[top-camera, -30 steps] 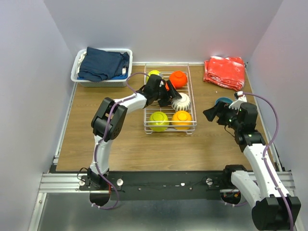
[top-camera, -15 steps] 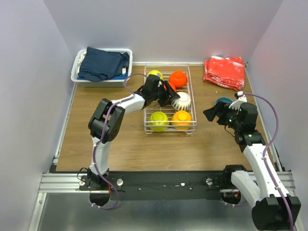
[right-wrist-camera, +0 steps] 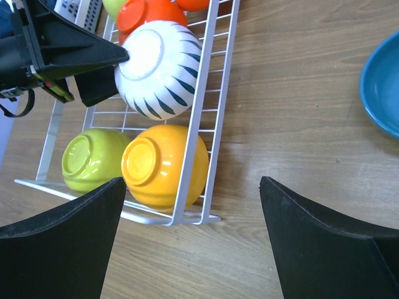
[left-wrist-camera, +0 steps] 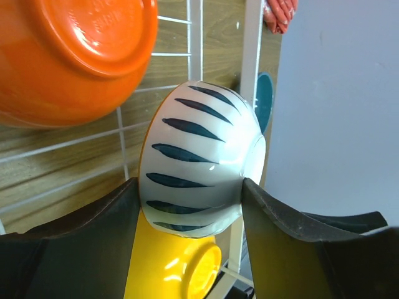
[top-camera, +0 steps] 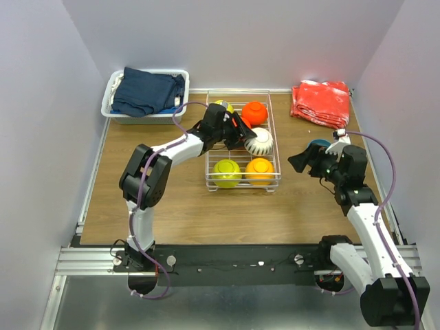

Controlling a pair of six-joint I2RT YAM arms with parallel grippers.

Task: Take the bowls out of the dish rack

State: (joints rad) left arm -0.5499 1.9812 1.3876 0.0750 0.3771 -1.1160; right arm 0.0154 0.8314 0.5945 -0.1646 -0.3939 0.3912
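Note:
The white wire dish rack (top-camera: 276,150) stands mid-table. My left gripper (top-camera: 241,137) reaches into it from the left and is shut on the white striped bowl (top-camera: 260,142), which lies tilted on its side. In the left wrist view both fingers press on the striped bowl (left-wrist-camera: 193,162). Beneath it sits an orange bowl (left-wrist-camera: 168,268), and a red-orange bowl (left-wrist-camera: 68,56) is behind it. A yellow-green bowl (top-camera: 226,172) and an orange bowl (top-camera: 260,170) lie upside down at the rack's front. A blue bowl (top-camera: 318,145) rests on the table right of the rack. My right gripper (top-camera: 300,161) hovers open beside it, holding nothing.
A white bin of dark-blue cloth (top-camera: 146,93) sits at the back left. A red cloth (top-camera: 320,103) lies at the back right. Another yellow-green bowl (top-camera: 221,105) is partly hidden behind my left arm at the rack's back.
My left gripper has closed onto the striped bowl and its elbow has swung left. The bowl has shifted slightly toward the back. The right arm has not moved.

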